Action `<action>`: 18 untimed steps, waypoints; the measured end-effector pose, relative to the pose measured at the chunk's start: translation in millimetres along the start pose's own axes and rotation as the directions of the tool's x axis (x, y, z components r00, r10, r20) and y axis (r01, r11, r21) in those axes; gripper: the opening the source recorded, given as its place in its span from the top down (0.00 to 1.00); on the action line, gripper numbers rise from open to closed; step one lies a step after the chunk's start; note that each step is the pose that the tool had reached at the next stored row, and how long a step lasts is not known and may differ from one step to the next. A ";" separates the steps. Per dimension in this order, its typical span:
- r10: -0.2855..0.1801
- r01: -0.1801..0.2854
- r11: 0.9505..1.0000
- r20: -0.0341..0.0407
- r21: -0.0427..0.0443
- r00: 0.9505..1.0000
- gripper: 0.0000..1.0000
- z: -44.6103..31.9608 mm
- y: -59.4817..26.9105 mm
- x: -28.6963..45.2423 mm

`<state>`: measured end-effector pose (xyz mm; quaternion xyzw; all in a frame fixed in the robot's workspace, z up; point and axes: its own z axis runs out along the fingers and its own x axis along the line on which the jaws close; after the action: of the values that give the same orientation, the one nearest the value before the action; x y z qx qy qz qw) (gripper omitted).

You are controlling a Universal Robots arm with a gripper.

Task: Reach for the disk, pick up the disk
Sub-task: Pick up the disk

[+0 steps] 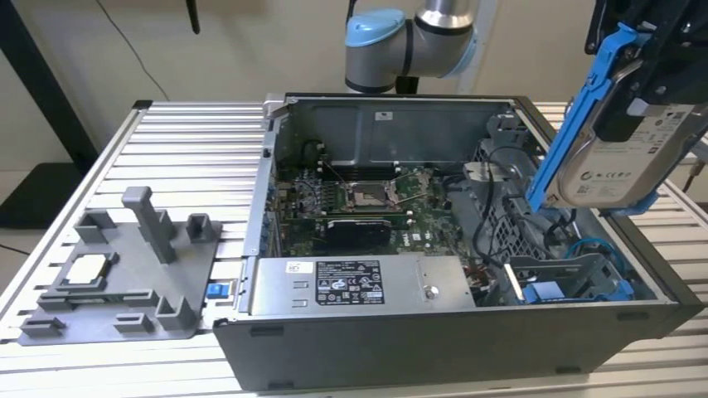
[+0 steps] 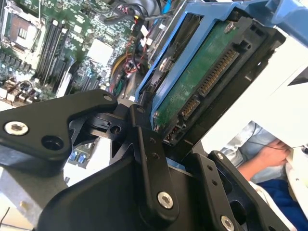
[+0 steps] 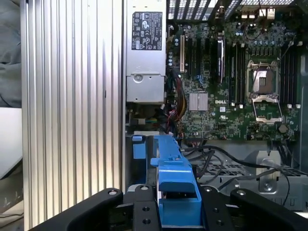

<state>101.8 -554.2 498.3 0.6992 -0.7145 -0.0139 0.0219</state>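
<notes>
Disk (image 1: 619, 166) lifted clear of the open computer case (image 1: 443, 348), hanging tilted above the case's corner at the exterior view's right, over the blue drive bay (image 1: 575, 286). End effector (image 2: 166, 137) clamped on disk, black fingers (image 2: 149, 159) pressed against the blue bracket (image 1: 575, 124) and the drive's connector edge, green circuit board facing the second wrist view. Seen in the first wrist view as a blue bracket end between the black fingers (image 3: 139, 207).

Below, inside the case: motherboard (image 1: 366, 199) with open processor socket (image 1: 366, 195), black cables (image 1: 492, 215) looping beside the bay, silver power supply box (image 1: 354, 286) with white sticker along the near wall. Nothing touching the disk but the fingers.

On the ribbed metal desk (image 1: 188, 141), well apart toward the exterior view's left edge: grey fixture (image 1: 128, 274) holding a small square silver chip (image 1: 89, 269). A person's arm (image 2: 260, 159) visible past the disk in the second wrist view
</notes>
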 end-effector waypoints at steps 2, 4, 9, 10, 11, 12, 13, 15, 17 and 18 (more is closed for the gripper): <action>0.000 0.000 1.000 0.000 0.000 1.000 1.00 1.2 -0.1 3.4; -0.001 0.001 1.000 0.000 0.000 1.000 1.00 2.9 -0.3 7.1; -0.004 0.004 1.000 0.000 0.000 1.000 1.00 7.8 -0.8 16.9; -0.005 0.005 1.000 0.000 0.000 1.000 1.00 8.6 -0.8 19.1; -0.006 0.006 1.000 0.000 0.000 1.000 1.00 9.4 -0.9 21.4; -0.007 0.007 1.000 0.000 0.000 1.000 1.00 10.2 -1.0 23.7; -0.008 0.008 1.000 0.000 0.000 1.000 1.00 11.1 -1.1 25.9; -0.010 0.010 1.000 -0.001 0.000 1.000 1.00 13.2 -1.3 29.9; -0.012 0.012 1.000 0.000 0.000 1.000 1.00 15.6 -1.5 31.7; -0.013 0.013 1.000 -0.001 0.000 1.000 1.00 16.6 -1.5 32.2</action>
<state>101.8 -586.6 482.0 0.7039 -0.7098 -0.0137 0.0220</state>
